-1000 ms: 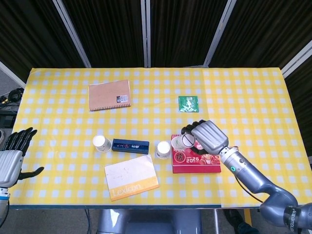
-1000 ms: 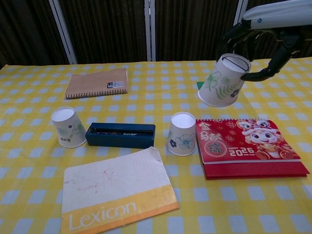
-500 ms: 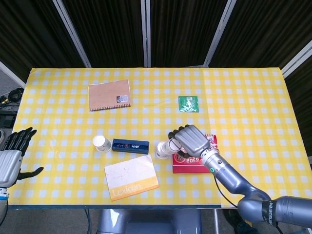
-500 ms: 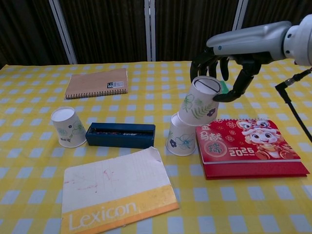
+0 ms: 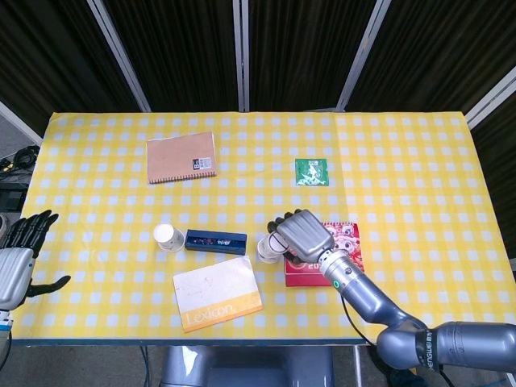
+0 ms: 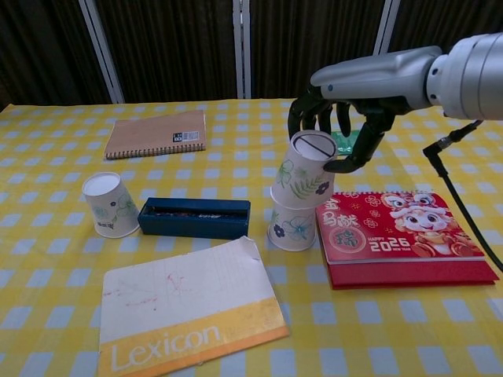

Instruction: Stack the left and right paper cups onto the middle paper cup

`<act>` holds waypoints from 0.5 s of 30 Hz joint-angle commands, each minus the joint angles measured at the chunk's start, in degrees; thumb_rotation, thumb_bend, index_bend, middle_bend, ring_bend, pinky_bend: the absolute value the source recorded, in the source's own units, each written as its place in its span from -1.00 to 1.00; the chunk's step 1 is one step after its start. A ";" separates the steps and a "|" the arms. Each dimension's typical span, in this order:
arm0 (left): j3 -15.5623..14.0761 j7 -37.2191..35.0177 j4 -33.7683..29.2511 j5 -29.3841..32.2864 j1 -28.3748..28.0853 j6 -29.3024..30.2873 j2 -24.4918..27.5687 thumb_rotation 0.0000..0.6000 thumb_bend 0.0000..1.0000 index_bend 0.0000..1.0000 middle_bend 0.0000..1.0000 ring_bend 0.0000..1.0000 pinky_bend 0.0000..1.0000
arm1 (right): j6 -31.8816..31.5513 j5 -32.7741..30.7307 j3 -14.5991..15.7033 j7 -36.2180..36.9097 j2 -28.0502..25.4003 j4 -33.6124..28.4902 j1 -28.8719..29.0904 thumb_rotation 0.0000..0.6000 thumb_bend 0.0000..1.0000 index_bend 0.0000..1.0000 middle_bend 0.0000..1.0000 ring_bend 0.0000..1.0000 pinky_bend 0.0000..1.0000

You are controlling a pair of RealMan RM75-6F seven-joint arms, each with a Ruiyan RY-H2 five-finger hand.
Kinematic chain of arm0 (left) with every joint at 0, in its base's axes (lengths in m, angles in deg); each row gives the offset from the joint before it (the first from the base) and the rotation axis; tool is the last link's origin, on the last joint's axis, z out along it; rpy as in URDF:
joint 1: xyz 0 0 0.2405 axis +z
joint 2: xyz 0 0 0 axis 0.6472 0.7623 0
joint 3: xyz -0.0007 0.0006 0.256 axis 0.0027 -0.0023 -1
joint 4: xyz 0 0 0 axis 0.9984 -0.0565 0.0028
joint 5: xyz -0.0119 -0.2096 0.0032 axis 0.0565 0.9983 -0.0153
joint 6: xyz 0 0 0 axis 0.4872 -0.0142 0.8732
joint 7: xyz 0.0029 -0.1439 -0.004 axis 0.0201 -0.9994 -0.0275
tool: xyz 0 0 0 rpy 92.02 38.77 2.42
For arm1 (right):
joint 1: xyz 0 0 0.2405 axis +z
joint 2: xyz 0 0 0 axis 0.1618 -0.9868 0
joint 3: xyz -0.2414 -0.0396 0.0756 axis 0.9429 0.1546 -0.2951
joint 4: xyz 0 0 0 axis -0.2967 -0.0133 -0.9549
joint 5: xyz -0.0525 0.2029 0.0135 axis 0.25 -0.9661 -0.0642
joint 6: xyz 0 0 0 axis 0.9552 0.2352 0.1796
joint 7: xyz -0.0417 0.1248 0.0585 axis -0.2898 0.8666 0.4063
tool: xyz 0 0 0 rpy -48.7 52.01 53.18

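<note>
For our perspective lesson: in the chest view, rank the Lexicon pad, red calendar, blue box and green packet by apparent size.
1. Lexicon pad, nearest the camera
2. red calendar
3. blue box
4. green packet, farthest and partly hidden by the right hand

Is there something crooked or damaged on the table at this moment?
The upper paper cup, held by the right hand, sits tilted on the middle paper cup, not yet seated straight. The Lexicon booklet has an uneven, torn-looking corner.

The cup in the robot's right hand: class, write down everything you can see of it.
The held paper cup is white with green leaf and dark flower prints, upside down, its flat base on top, slightly tilted. It sits over the middle cup, not fully down. The right hand holds it near the top, fingers curled around it.
</note>
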 commanded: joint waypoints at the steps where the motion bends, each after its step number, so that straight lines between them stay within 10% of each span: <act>1: -0.01 -0.06 0.00 -0.02 -0.02 -0.08 0.04 1.00 -1.00 -1.00 -1.00 -1.00 -1.00 | -0.35 -0.36 0.20 -0.34 0.82 0.43 0.56 1.00 -0.29 -0.34 -0.37 -0.41 -0.18; 6: 0.02 -0.14 -0.01 0.11 -0.06 -0.28 0.10 1.00 -1.00 -1.00 -1.00 -1.00 -1.00 | -0.65 -2.21 0.36 -1.18 1.34 0.28 1.51 1.00 -0.49 -0.74 -0.82 -0.75 -0.37; 15: 0.03 -0.21 -0.01 0.02 -0.06 -0.39 0.16 1.00 -1.00 -1.00 -1.00 -1.00 -1.00 | -4.08 -1.90 0.88 -2.79 1.52 -0.74 1.64 1.00 -0.53 -0.78 -0.85 -0.79 -0.43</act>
